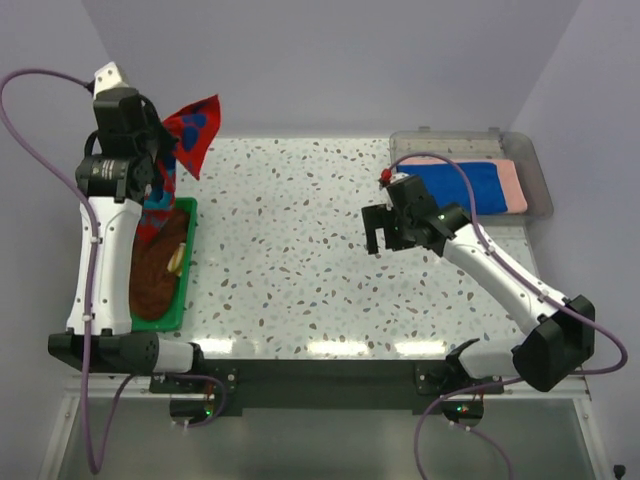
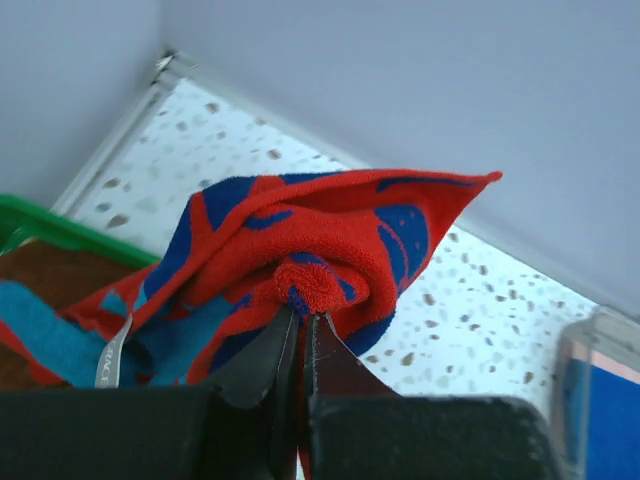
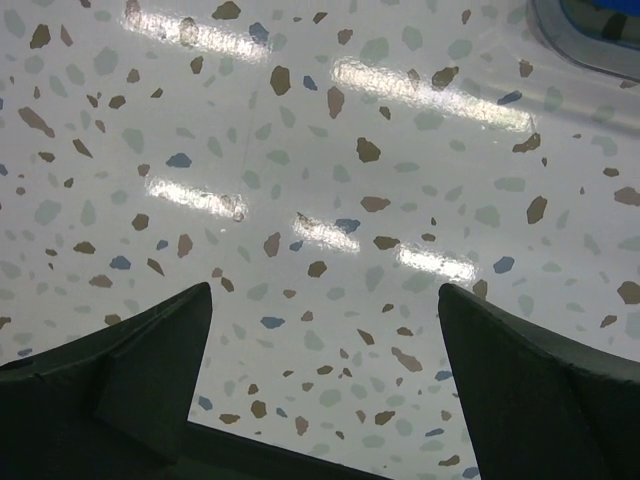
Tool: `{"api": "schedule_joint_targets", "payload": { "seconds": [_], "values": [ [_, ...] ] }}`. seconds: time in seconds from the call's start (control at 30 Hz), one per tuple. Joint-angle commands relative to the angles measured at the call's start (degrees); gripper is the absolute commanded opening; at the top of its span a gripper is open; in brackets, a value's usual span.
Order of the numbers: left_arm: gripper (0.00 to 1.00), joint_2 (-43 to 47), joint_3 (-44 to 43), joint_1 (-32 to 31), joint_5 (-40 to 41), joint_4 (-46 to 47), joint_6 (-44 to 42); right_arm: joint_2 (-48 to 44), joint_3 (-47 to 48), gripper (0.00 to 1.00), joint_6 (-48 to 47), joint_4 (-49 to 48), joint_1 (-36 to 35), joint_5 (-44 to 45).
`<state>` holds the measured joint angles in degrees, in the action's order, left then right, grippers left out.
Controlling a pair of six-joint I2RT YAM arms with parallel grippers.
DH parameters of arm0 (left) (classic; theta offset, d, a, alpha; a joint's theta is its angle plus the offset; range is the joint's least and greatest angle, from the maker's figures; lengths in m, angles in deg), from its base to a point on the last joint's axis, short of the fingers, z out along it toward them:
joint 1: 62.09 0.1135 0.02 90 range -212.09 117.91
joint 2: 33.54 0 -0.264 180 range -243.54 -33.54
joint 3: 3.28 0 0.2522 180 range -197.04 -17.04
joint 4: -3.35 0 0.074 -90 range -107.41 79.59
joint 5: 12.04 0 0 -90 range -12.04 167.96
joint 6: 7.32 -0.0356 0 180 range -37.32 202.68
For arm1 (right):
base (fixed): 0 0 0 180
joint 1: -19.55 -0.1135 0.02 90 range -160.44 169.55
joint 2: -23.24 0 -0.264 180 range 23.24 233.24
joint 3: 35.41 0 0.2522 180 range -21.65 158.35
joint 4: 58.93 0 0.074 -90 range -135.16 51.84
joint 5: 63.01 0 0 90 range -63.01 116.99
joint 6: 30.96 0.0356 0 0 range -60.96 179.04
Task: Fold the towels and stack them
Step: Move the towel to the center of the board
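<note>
The towels (image 1: 460, 182) are in the tray, in the basket and in my left end effector. In the clear tray (image 1: 535, 165) at 2 o'clock, the plain blue towel (image 1: 455, 185) lies folded on the pink towel (image 1: 514, 188). In the green basket (image 1: 190, 225) at 9 o'clock, the brown towel (image 1: 155, 275) waits unfolded. The patterned towel (image 2: 330, 225) hangs at 10 o'clock, its tail trailing into the basket. My left end effector (image 2: 303, 325) is clamped tight on a small bunched nub of it. My right end effector (image 3: 325, 330) is spread wide and empty above bare table. That nub is little cloth, so I judge it could slip out. The trailing tail might drag the brown towel over the rim.
</note>
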<state>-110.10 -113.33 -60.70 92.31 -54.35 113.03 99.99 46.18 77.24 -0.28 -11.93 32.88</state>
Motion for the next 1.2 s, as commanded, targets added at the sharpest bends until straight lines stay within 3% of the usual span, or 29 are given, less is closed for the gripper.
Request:
{"api": "schedule_joint_targets", "payload": {
  "seconds": [0.0, 0.1, 0.2, 0.27, 0.47, 0.53, 0.6, 0.67, 0.7, 0.77, 0.9, 1.03, 1.17],
  "values": [
    [0.00, -5.6, -10.1, -6.7, -4.8, -3.1, -1.6, -4.1, 2.5, 0.99, 0.7, 0.2, -0.2, 3.7],
    [0.00, -8.2, -15.8, -15.8, -8.9, -1.6, -2.3, -7.0, 1.3, 0.99, 1.5, -1.1, -0.2, 7.1],
    [0.00, -8.9, -14.5, -25.1, -10.0, 0.9, -3.2, -9.6, -0.2, 0.99, 1.9, -2.4, -0.2, 9.8],
    [0.00, -8.6, -9.8, -32.2, -10.2, 3.0, -3.8, -12.3, -1.8, 0.99, 2.1, -3.0, -0.2, 11.8],
    [0.01, -5.9, 16.5, -53.2, -10.0, 12.5, 0.0, -20.7, -6.1, 0.99, 2.6, -3.1, -0.2, 18.5],
    [0.08, -4.3, 25.9, -57.7, -10.5, 16.3, 2.4, -22.7, -7.0, 0.99, 2.5, -3.0, -0.2, 20.8],
    [0.22, -3.5, 32.0, -63.2, -10.5, 17.9, 5.9, -24.5, -8.0, 0.99, 1.8, -3.0, -0.2, 20.8],
    [0.30, -2.6, 34.1, -68.2, -9.3, 18.9, 8.5, -24.6, -8.7, 0.99, 1.8, -2.8, -0.1, 20.8],
    [0.38, -2.2, 35.3, -69.5, -9.0, 18.9, 9.2, -24.3, -8.9, 0.98, 1.9, -2.5, -0.2, 20.6],
    [0.45, -0.5, 36.1, -71.3, -8.7, 19.0, 11.0, -23.4, -9.6, 0.98, 1.8, -2.6, -0.2, 18.5],
    [0.67, 3.6, 38.5, -70.5, -4.3, 17.6, 14.5, -17.9, -10.4, 0.93, 3.1, -2.5, -0.2, 14.8],
    [0.70, 2.7, 39.4, -60.7, -5.3, 18.2, 15.6, -13.3, -11.9, 0.82, 4.7, -4.8, -0.1, 12.1],
    [0.72, -2.5, 37.0, -55.1, -7.7, 23.5, 12.0, -7.7, -12.1, 0.75, 6.7, -6.8, 0.5, 9.6]
  ]
}}
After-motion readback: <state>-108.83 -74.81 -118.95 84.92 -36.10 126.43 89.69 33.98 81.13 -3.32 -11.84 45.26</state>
